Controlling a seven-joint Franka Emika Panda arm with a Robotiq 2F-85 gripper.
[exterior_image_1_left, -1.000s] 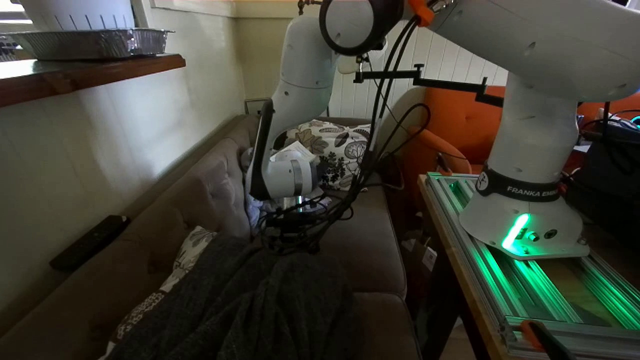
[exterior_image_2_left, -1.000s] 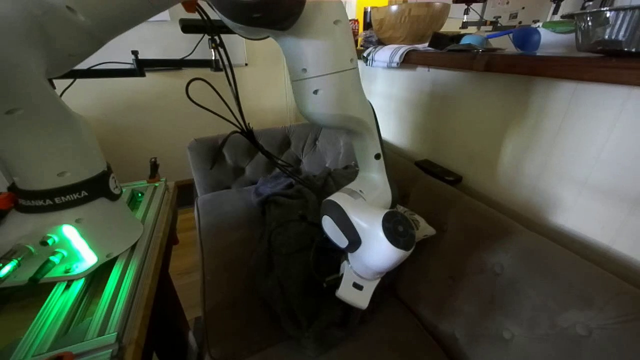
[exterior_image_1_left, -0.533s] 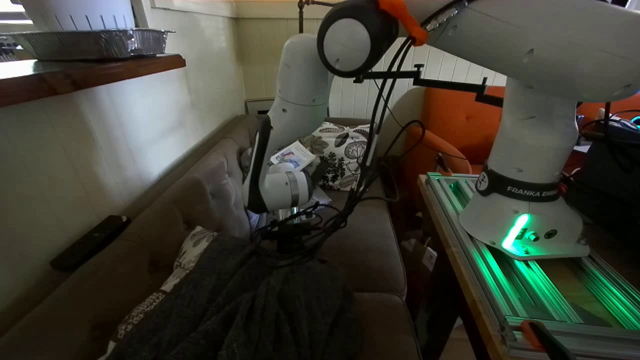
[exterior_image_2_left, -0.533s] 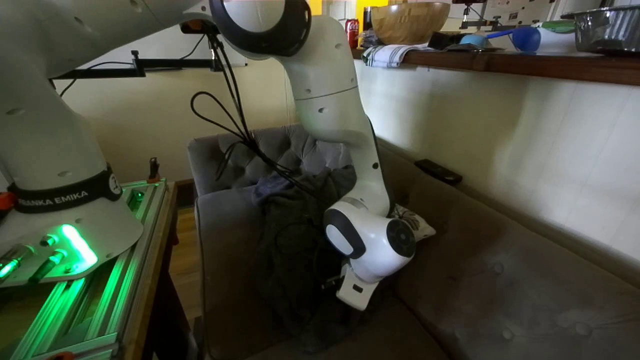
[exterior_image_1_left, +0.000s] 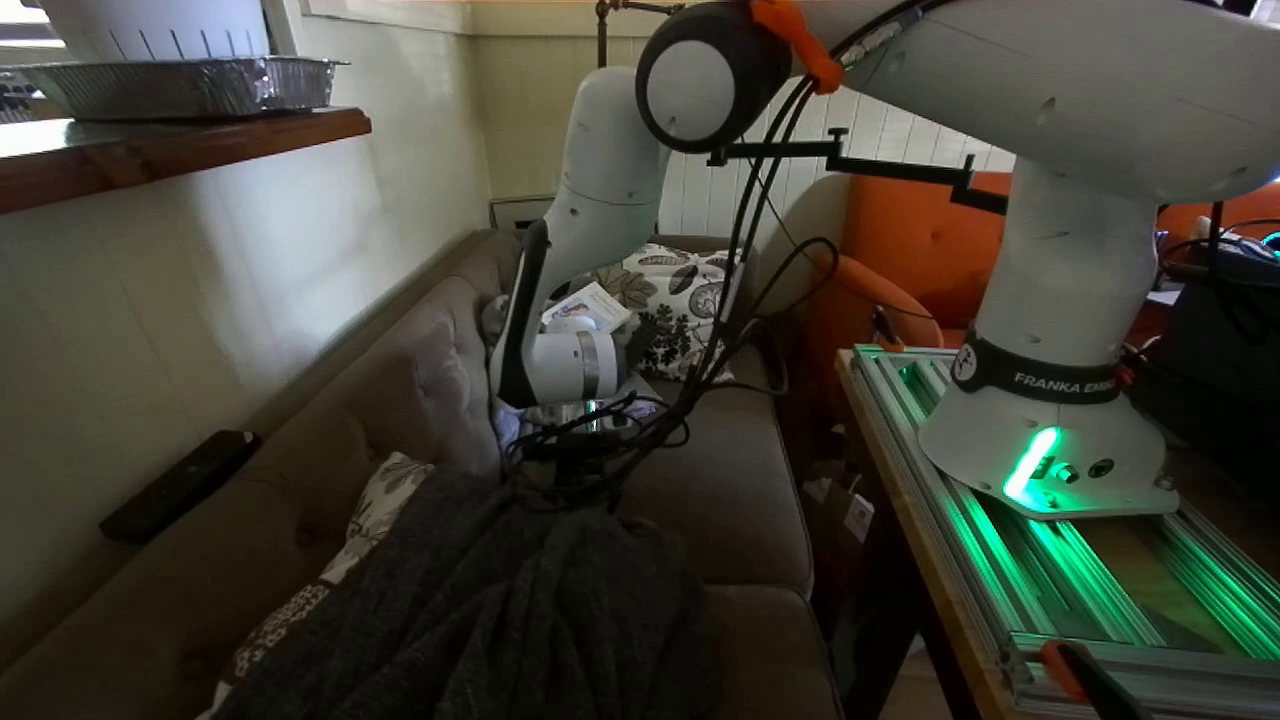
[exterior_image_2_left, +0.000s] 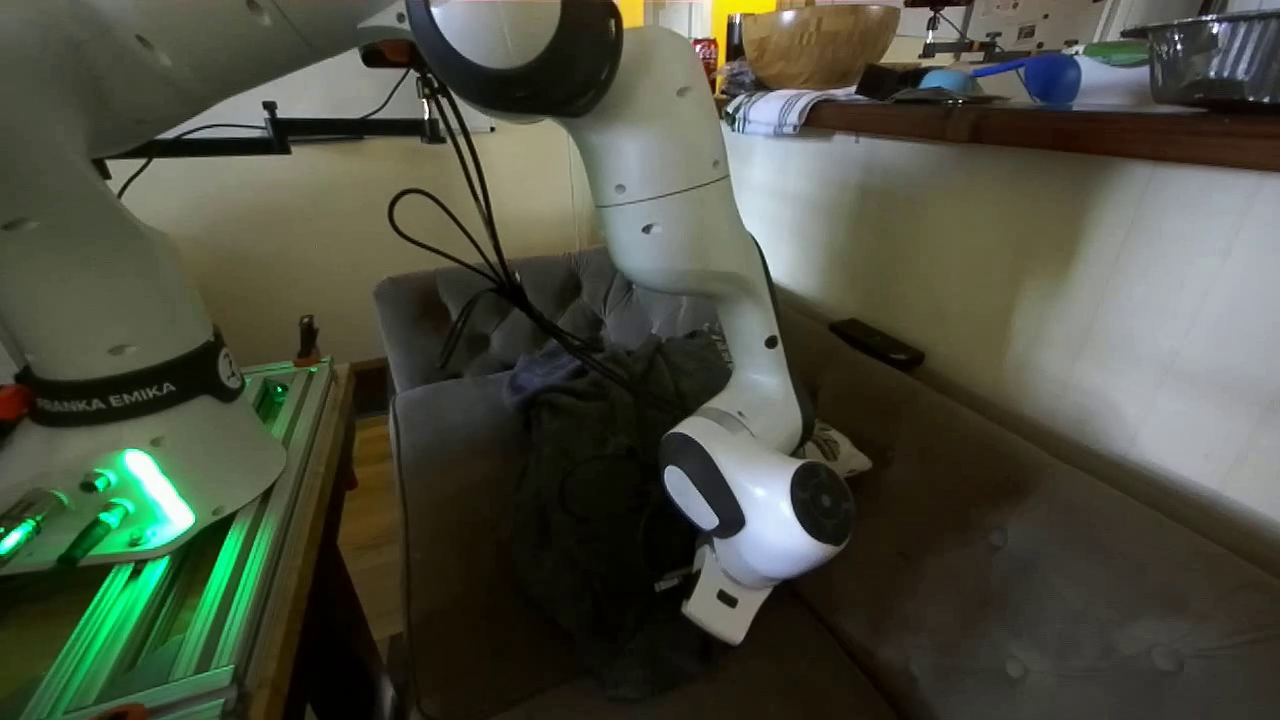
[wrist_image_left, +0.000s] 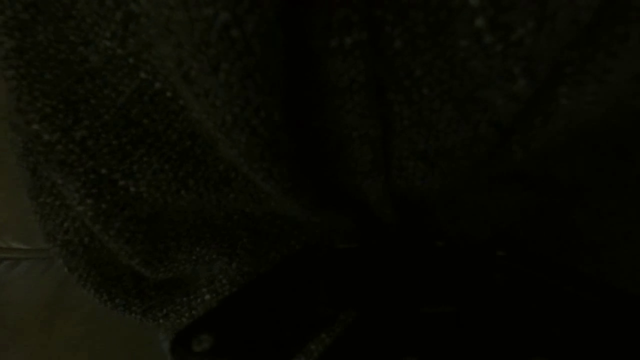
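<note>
A dark grey blanket (exterior_image_1_left: 560, 610) lies bunched on the sofa, and in an exterior view the blanket (exterior_image_2_left: 590, 500) spreads below and behind the robot's hand (exterior_image_2_left: 760, 510). In the wrist view the very dark blanket (wrist_image_left: 125, 150) fills most of the picture. Its folds run together at the tips of my gripper (wrist_image_left: 392, 247), whose black fingers appear drawn together with cloth pinched between them. Deep shadow hides the exact contact. Cables (exterior_image_1_left: 640, 440) cover the gripper in an exterior view, and the robot's hand screens its jaws in another angle.
The sofa backrest (exterior_image_2_left: 1000, 520) runs along the wall, with a black remote-like object (exterior_image_1_left: 180, 485) on top. Patterned pillows (exterior_image_1_left: 690, 300) and a paper booklet (exterior_image_1_left: 588, 305) lie on the sofa. A wooden shelf (exterior_image_2_left: 1000, 125) juts above. The robot's table (exterior_image_1_left: 925, 520) stands alongside.
The arm dipped toward the blanket. In an exterior view the hand has shifted slightly right and nearer the camera.
</note>
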